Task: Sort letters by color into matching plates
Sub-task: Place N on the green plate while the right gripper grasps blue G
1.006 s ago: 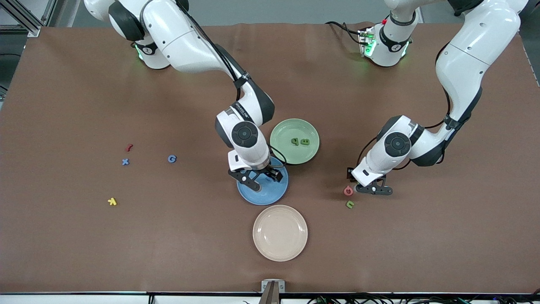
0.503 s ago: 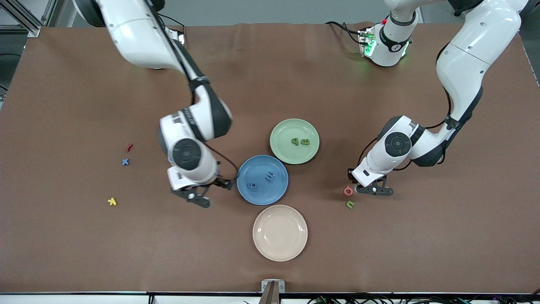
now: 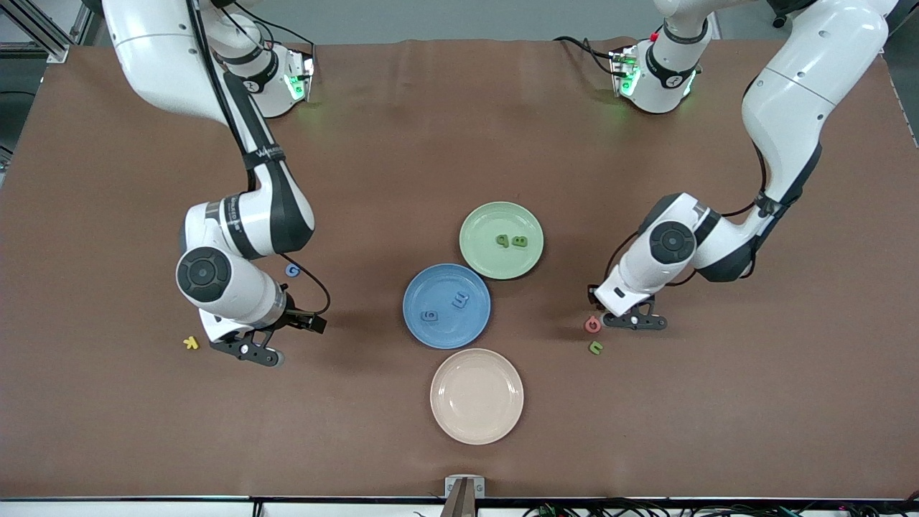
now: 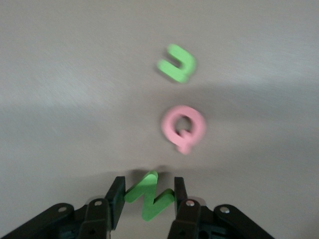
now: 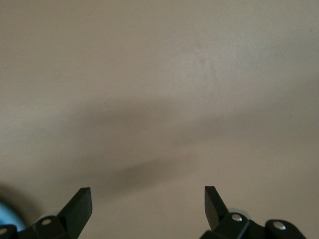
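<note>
My left gripper is low at the table, shut on a green Z letter that sits between its fingers. A pink Q and a green U letter lie beside it, and also show in the left wrist view: the Q, the U. The pale green plate holds two green letters. The blue plate holds two blue letters. My right gripper is open and empty over bare table beside a yellow letter. A blue G letter shows by the right arm's wrist.
A cream-beige plate lies nearer the front camera than the blue plate. The right arm's wrist hides the table where a blue X and a red letter lay earlier. The right wrist view shows only bare brown table between its fingers.
My right gripper has swung from over the blue plate toward the right arm's end of the table, uncovering two blue letters in that plate. My left gripper has barely moved.
</note>
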Motion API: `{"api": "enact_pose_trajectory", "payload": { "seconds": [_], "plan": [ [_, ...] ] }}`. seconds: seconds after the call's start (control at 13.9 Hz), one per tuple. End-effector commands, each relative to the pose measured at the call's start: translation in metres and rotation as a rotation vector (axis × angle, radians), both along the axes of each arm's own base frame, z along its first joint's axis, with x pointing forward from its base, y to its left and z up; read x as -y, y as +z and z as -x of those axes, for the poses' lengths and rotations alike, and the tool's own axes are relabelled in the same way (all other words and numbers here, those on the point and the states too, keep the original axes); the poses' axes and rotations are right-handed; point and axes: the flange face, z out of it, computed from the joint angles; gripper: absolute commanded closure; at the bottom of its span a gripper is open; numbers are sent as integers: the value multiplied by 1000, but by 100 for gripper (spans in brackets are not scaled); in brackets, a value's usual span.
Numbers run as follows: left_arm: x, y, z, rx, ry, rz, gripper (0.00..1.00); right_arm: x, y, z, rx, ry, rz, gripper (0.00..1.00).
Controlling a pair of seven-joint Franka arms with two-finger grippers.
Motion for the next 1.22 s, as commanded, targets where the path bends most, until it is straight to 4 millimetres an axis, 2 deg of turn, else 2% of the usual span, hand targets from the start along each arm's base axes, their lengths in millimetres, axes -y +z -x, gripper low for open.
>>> {"api": "enact_pose_trajectory", "payload": {
  "seconds": [0.0,0.14,0.22,0.36,0.5,0.57,0.72,0.93,1.01,1.08,1.15],
  "plan": [
    [47,31,25,-13,47,-21,74,34,-31,35,65,47,-8,0],
    [88,42,50,-29,73,-3,74,56,-55,57,94,77,-8,0],
    [110,42,66,-36,81,4,74,62,-59,64,80,72,-6,0],
    [152,40,97,-43,82,4,74,67,-73,86,39,70,-2,0],
    [182,30,125,-66,96,-2,74,66,-84,104,13,70,-3,0],
    [196,24,143,-75,105,-11,74,69,-93,119,30,68,-6,0],
    [211,22,158,-79,111,-14,73,73,-103,141,31,67,-6,0],
    [218,19,165,-85,102,-12,70,77,-105,171,0,64,-8,0],
    [219,18,166,-87,99,-13,63,80,-104,179,-2,62,-9,0],
    [218,17,166,-90,102,-13,41,79,-104,182,-6,55,-10,0],
    [218,18,165,-89,102,-14,37,74,-102,184,-4,61,-14,0]
  ]
}}
